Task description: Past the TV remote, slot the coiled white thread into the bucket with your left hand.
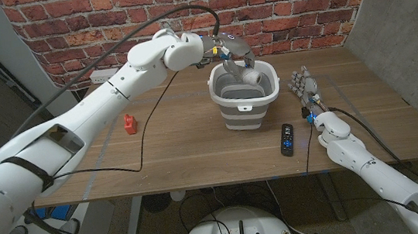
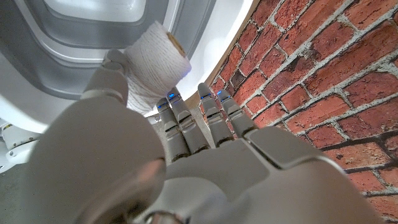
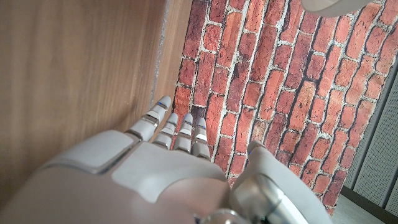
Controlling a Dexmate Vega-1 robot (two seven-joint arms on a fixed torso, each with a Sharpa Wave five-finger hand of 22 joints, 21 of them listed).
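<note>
Thread spool (image 2: 155,59) pinched in left hand (image 1: 227,55) fingers, poised over the bucket (image 1: 244,94) beyond the remote (image 1: 287,138), release still to come; right hand (image 1: 305,89) idle, fingers loosely apart.

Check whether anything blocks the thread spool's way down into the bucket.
Nothing visible does. The left robot hand holds the white thread spool right over the bucket's open mouth, and what shows of the inside beneath it looks bare. The TV remote lies on the table beside the bucket, out of the way.
</note>
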